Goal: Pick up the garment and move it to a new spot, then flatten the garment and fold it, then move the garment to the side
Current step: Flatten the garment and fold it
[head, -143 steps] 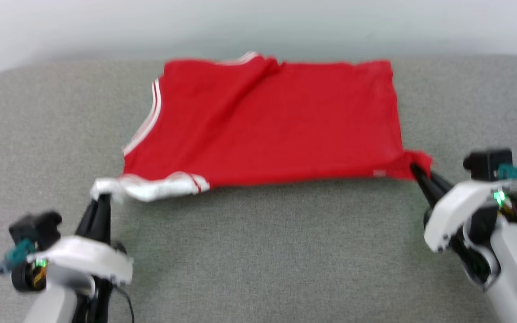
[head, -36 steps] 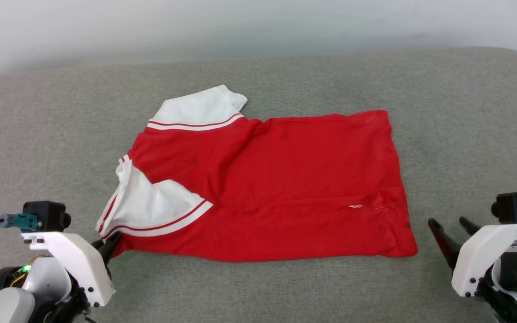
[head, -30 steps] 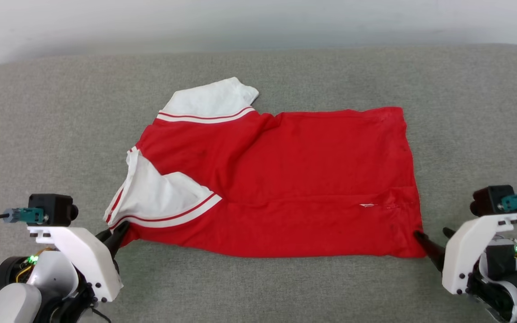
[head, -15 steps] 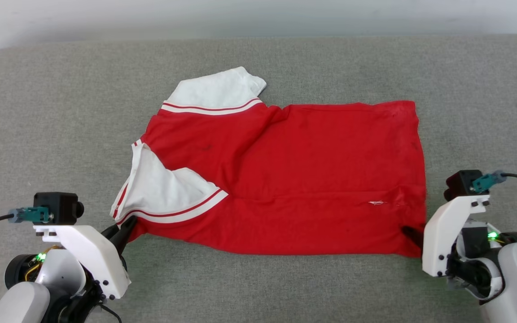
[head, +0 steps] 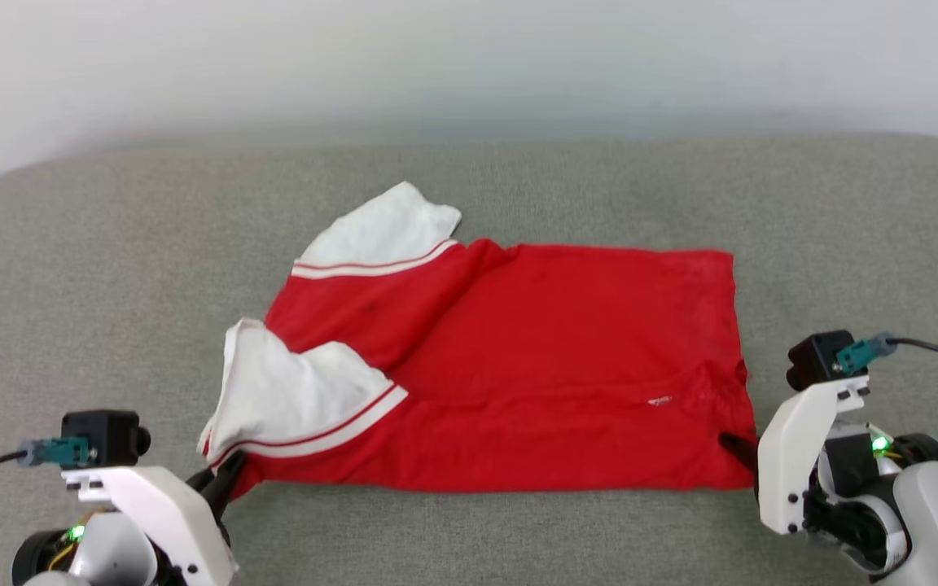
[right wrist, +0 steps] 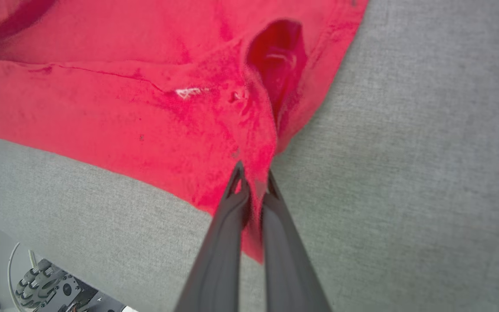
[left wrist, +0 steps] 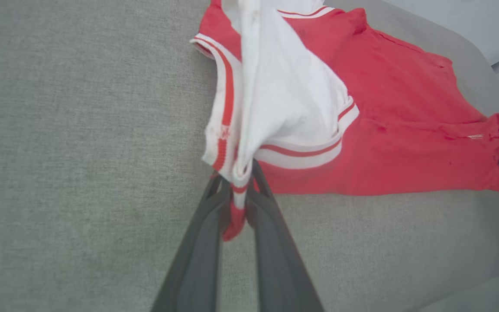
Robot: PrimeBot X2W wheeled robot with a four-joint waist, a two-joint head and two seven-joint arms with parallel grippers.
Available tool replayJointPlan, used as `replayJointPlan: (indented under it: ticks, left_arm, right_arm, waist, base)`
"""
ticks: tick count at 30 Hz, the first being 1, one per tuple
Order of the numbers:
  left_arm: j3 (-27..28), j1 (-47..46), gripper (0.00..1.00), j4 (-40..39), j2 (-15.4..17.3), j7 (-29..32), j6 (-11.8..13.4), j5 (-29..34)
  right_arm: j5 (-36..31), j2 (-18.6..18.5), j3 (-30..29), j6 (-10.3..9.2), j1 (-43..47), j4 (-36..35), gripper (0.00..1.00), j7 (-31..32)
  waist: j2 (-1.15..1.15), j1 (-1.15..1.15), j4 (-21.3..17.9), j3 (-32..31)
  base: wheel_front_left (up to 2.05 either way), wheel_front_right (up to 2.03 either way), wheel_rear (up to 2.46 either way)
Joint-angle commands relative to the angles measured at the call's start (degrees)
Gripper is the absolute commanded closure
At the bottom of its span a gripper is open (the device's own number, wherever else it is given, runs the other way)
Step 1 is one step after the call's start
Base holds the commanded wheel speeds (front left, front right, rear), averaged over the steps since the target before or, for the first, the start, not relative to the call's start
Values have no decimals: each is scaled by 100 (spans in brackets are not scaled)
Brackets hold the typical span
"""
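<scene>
On the grey cushion (head: pixel 518 537) the jersey (head: pixel 558 358) lies spread out; the left gripper (left wrist: pixel 237 175) pinches its near-left white sleeve, the right gripper (right wrist: pixel 254 178) is clamped on its near-right hem corner.

Right gripper (right wrist: pixel 254 175): both dark fingers pressed together, with the edge of the jersey (right wrist: pixel 124 86) pinched between their tips. Jersey: red, creased, lying on a grey fabric surface (right wrist: pixel 405 173). Just past the pinched point the jersey's edge stands up in a fold (right wrist: pixel 277 56) with a dark hollow. Small white mark (right wrist: pixel 190 92) on the jersey, left of the fold. Dark machine parts (right wrist: pixel 43 286) at the lower left, well clear of the jersey, off the surface's edge.
</scene>
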Motion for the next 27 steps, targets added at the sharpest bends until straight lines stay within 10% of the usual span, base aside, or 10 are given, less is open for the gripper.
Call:
replayJointPlan:
  ticks: [1, 10, 11, 12, 13, 14, 27]
  left_arm:
    - [34, 193, 100, -71, 32, -17, 67, -19]
    - [-62, 834, 100, -62, -48, 197, 179, -302]
    - [-78, 828, 100, -2, -89, 203, 134, -353]
    - [-122, 774, 90, 163, -143, 223, 60, -417]
    - [-116, 728, 25, 242, -191, 171, 35, -427]
    - [-107, 695, 0, 335, -217, 113, 30, -399]
    - [318, -66, 0, 385, -258, -1140, 198, 303]
  right_arm:
    - [70, -67, 47, 0, 150, -85, 100, 3]
    - [122, -162, -137, 0, 880, -436, 100, 216]
    - [120, -126, -143, -1, 954, -428, 90, 210]
    - [160, -43, -161, 0, 1038, -412, 0, 112]
    - [102, -44, -161, -1, 1048, -412, 0, 7]
    - [57, -28, -160, -1, 1063, -425, 0, -122]
    - [-705, 133, -271, -1, 804, -988, 0, -3113]
  waist:
    - [0, 0, 2, -221]
    - [0, 0, 13, -505]
    - [0, 0, 11, -504]
    - [0, 0, -10, -483]
    - [0, 0, -31, -468]
    - [0, 0, -61, -455]
    - [0, 0, -423, -295]
  base:
    - [0, 0, 0]
    - [0, 0, 0]
    - [0, 0, 0]
    - [0, 0, 0]
    - [0, 0, 0]
    - [0, 0, 0]
    - [0, 0, 0]
